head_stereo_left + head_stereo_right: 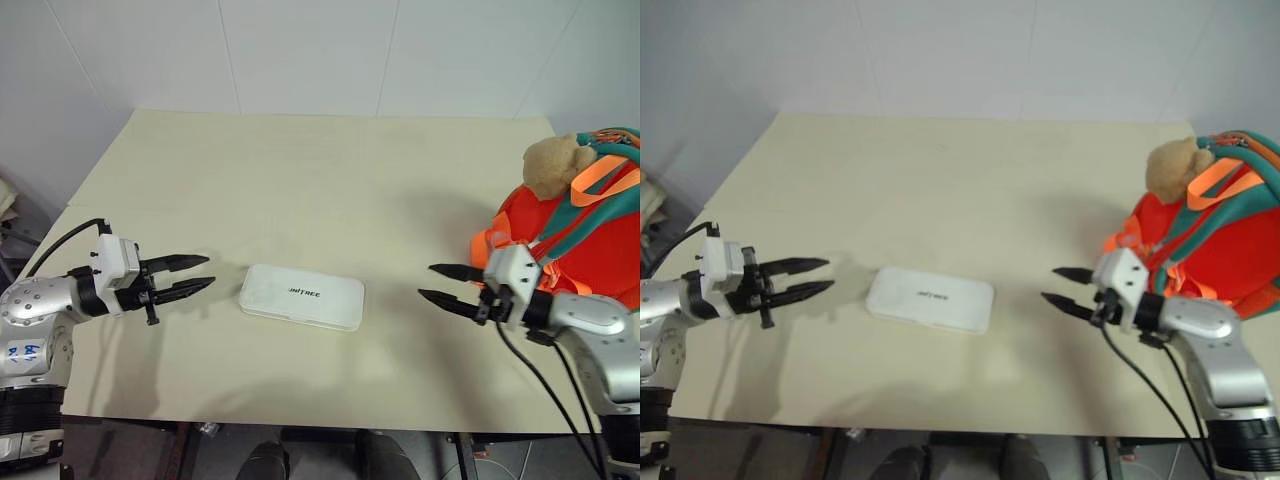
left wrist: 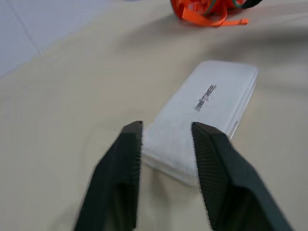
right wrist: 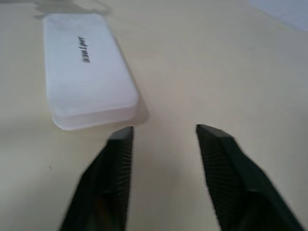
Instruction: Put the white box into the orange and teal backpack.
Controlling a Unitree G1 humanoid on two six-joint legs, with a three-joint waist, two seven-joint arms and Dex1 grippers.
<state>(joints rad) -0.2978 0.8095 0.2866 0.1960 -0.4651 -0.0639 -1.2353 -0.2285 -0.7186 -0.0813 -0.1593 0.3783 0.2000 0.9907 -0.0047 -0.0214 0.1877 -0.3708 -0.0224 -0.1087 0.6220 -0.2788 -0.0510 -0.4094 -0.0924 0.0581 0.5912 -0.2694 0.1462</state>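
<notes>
The flat white plastic box with rounded corners is lying on the beige table, so the pickup hasn't started yet. Left gripper and right gripper are level at either end of it, fingers spread, holding nothing. Next move is probably closing in on both ends. The teal and orange domed backpack with the plush bear sits at the right edge.
</notes>
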